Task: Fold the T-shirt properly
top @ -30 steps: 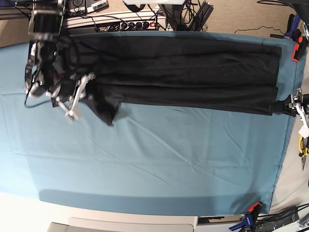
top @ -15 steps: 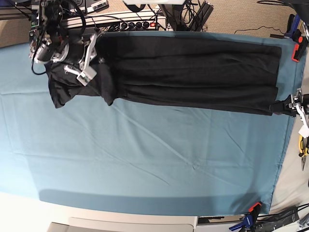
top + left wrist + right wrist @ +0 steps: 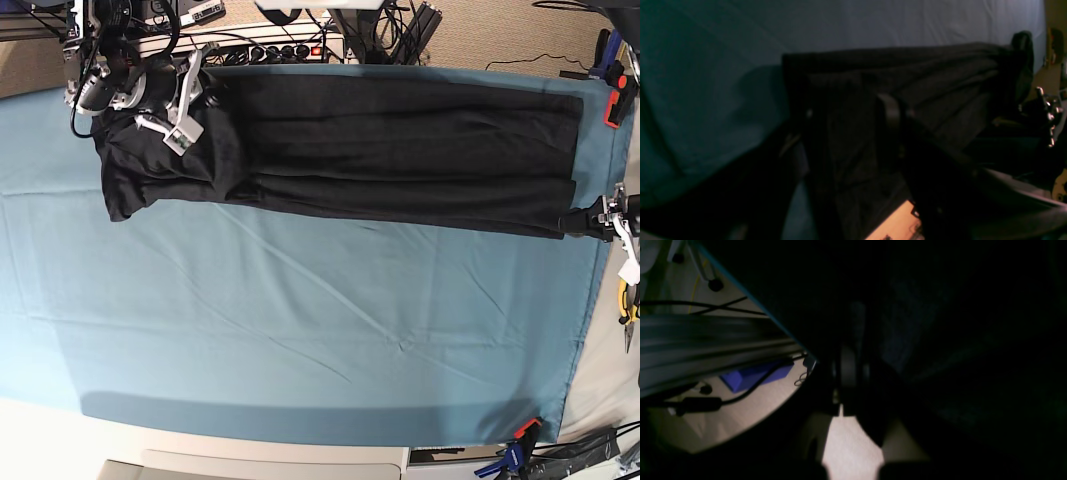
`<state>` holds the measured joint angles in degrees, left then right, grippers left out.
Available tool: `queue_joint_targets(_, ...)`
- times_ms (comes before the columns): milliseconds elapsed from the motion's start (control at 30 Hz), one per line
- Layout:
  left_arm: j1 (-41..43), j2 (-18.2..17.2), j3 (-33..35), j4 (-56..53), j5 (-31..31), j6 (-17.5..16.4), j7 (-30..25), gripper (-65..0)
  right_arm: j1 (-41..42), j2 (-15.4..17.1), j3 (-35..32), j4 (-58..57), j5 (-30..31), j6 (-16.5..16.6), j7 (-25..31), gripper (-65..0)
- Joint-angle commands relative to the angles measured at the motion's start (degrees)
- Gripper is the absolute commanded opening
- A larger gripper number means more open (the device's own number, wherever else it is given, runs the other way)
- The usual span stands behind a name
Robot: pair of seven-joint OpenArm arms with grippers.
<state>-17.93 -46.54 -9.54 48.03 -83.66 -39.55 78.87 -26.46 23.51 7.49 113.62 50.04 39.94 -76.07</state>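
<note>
A: Where is the T-shirt [image 3: 400,150] seen?

B: It is laid as a long black band along the far side of the surface, on the teal cover [image 3: 300,330]. One end is bunched at the far corner under the right arm; the other end reaches the cover's opposite edge.

A: How is the right tool [image 3: 165,105] found?

B: It is clenched, at the bunched end of the T-shirt. Its wrist view is too dark for the held thing to be told; black cloth is seen around the fingers [image 3: 848,366].

A: And the left tool [image 3: 585,220]?

B: It is set at the T-shirt's other end, at the corner nearer the cover's middle. No fold of black cloth is seen between its fingers [image 3: 892,111], so the T-shirt is not grasped.
</note>
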Motion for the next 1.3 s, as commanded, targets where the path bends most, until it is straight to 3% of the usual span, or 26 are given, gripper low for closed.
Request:
queue_joint_targets(0, -1.1, -1.7, -0.4, 0.7, -1.3, -0.4, -0.5, -39.4, -0.2, 0.8, 0.4, 1.0, 1.2, 0.1, 0.6, -65.0)
queue_joint_targets(267, -1.1, -1.7, -0.4, 0.7, -1.3, -0.4, -0.5, -39.4, -0.4, 0.8, 0.4, 1.0, 0.9, 0.1, -0.6, -65.0)
queue_joint_targets(300, -1.1, -1.7, -0.4, 0.7, -1.3, -0.4, -0.5, -39.4, -0.4, 0.8, 0.4, 1.0, 0.9, 0.1, -0.7, -62.1)
queue_joint_targets(400, -1.1, -1.7, -0.4, 0.7, -1.3, -0.4, -0.4, -39.4, -0.4, 0.8, 0.5, 1.0, 0.9, 0.1, -0.4, -41.8)
queue_joint_targets(433, -1.1, -1.7, -0.4, 0.7, -1.3, -0.4, -0.4, -39.4, -0.4, 0.8, 0.5, 1.0, 1.0, 0.1, -0.2, -39.5)
queue_joint_targets(633, -0.8, -2.4, -0.4, 0.7, -1.3, -0.4, -0.2, -34.5, -0.3, 0.8, 0.5, 4.7, 0.8, 0.1, 2.3, -39.4)
queue_joint_targets(767, -0.7, -4.5, -0.4, 0.7, -1.3, 0.0, -0.5, -34.5, -0.3, 0.3, 0.6, 10.1, -6.3, 0.1, 6.5, -39.4)
queue_joint_targets(867, 0.3, -6.9, -0.4, 0.7, -1.3, 1.0, -0.9, -34.5, -0.3, -2.1, 2.5, 12.6, -10.7, 0.1, 10.1, -39.4)
queue_joint_targets(1000, 3.2, -8.9, -0.4, 0.7, -1.3, 1.2, -0.9, -34.5, 0.8, -5.9, 7.0, 13.7, -11.7, 0.1, 12.2, -39.4)
queue_joint_targets(1267, 9.5, -6.4, -0.4, -0.3, -1.3, 2.3, -0.9, -34.5, 3.8, -10.4, 15.0, 13.7, -11.7, 0.1, 13.3, -39.4)
